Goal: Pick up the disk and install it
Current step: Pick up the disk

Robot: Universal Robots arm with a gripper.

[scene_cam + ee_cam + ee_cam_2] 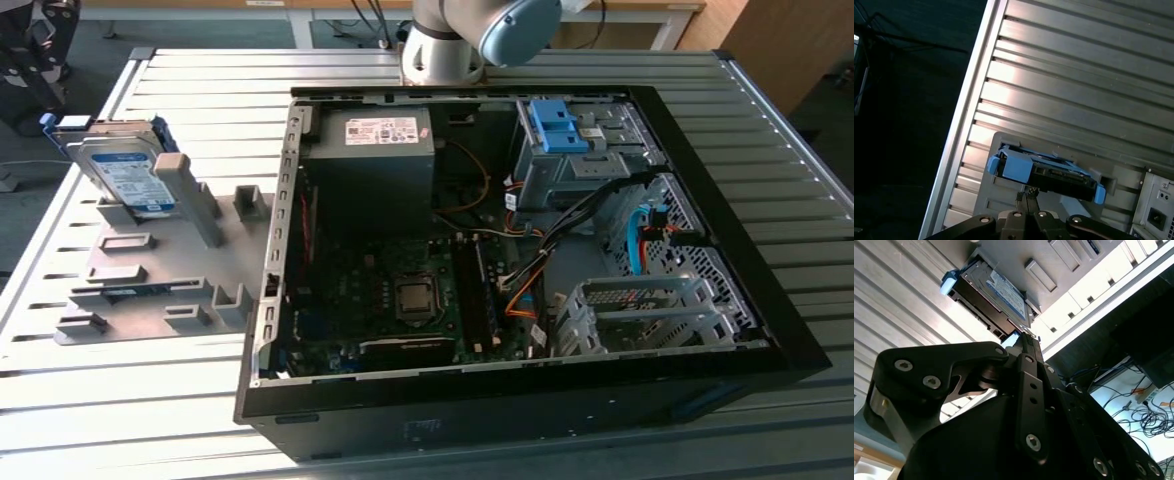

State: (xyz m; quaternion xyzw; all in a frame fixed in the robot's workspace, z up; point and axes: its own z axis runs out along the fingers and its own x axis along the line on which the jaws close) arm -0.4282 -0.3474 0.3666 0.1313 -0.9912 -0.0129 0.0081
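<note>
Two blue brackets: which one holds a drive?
The disk on the grey fixture, exterior view's left; the bracket inside the case is bare.

Work surface is a ribbed aluminium table (134,400), with strong glare lying in bands across its slats. Past the table's long edge the first wrist view shows dark, unlit floor (904,125). A light-wood panel (787,40) stands off the table's corner at the exterior view's right. Loose cables (1149,410) lie tangled on a pale surface in the second wrist view.

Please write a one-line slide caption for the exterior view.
Open computer case on a slatted table; the disk stands on a grey fixture at the exterior view's left.
</note>
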